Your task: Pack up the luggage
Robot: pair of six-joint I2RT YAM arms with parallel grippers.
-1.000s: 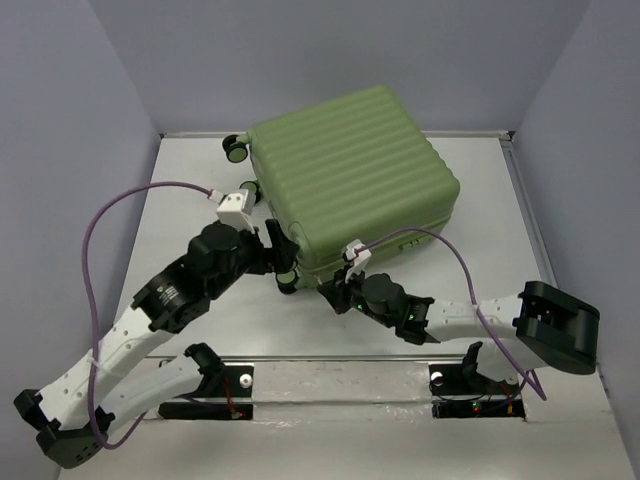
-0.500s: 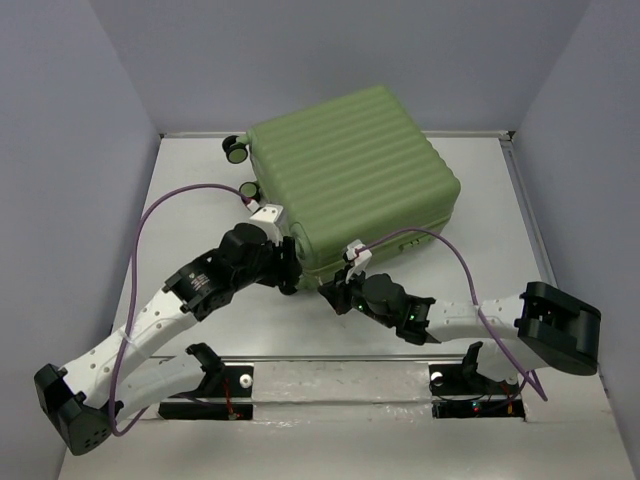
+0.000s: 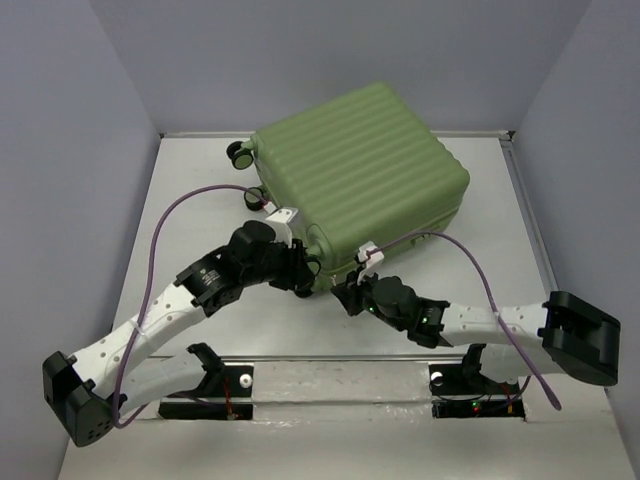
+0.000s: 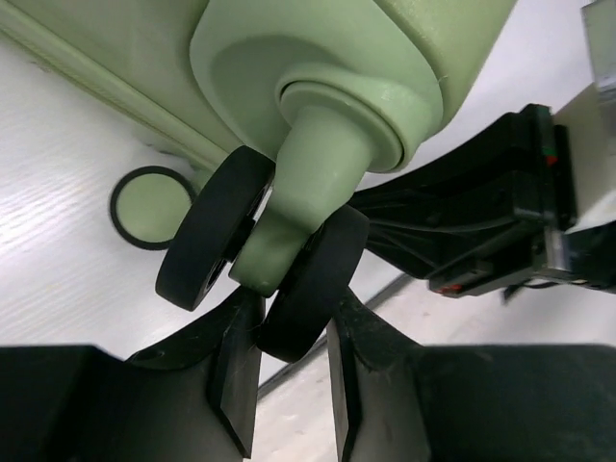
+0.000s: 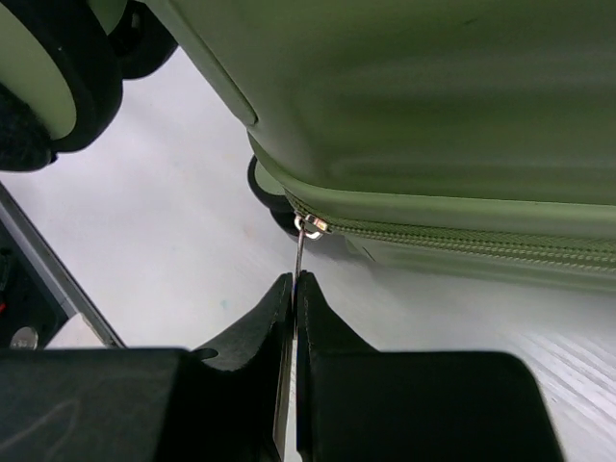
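Note:
The luggage (image 3: 360, 170) is a light-green ribbed hard-shell case lying closed on the table. My left gripper (image 3: 305, 272) is at its near-left corner. In the left wrist view this gripper (image 4: 292, 318) is shut on one black caster wheel (image 4: 310, 284), and the twin wheel (image 4: 210, 243) sits outside the left finger. My right gripper (image 3: 352, 293) is just to the right, at the luggage's near edge. In the right wrist view it (image 5: 295, 286) is shut on the thin metal zipper pull (image 5: 301, 252) hanging from the closed zipper of the luggage (image 5: 433, 96).
Two more caster wheels (image 3: 238, 152) (image 3: 255, 197) stick out on the luggage's far-left side. Purple cables (image 3: 185, 205) loop above both arms. Grey walls close in the table on three sides. The arm bases' rail (image 3: 330, 375) runs along the near edge.
My left gripper has swung right to the near corner caster and closed around its wheel. The luggage has shifted slightly right. My right gripper moved right with it, still pinching the zipper pull.

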